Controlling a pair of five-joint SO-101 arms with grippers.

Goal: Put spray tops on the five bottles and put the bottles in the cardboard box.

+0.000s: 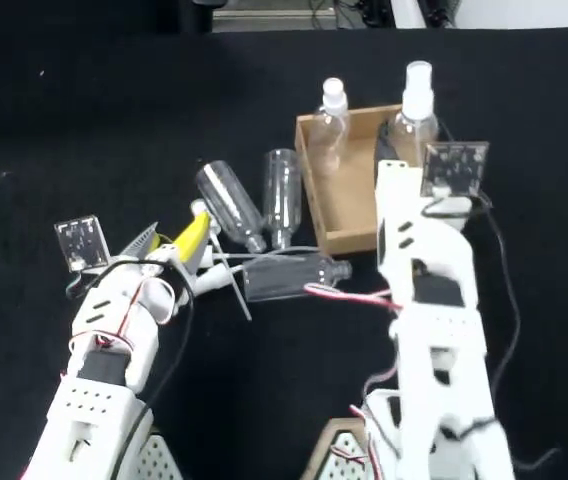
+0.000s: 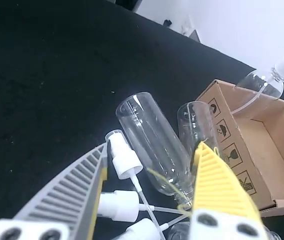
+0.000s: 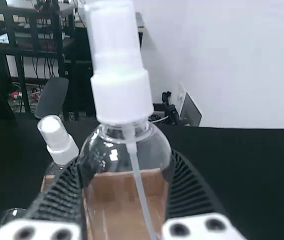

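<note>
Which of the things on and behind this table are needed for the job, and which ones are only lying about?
Needed: cardboard box; held capped bottle; second capped bottle; three open bottles; loose spray tops.
Lying about: shelf rack and what seems a chair, behind the table.

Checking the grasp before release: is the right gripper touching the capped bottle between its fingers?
Touching. The right wrist view shows the right gripper closed on the capped bottle, both ribbed fingers pressed against its clear shoulders.
</note>
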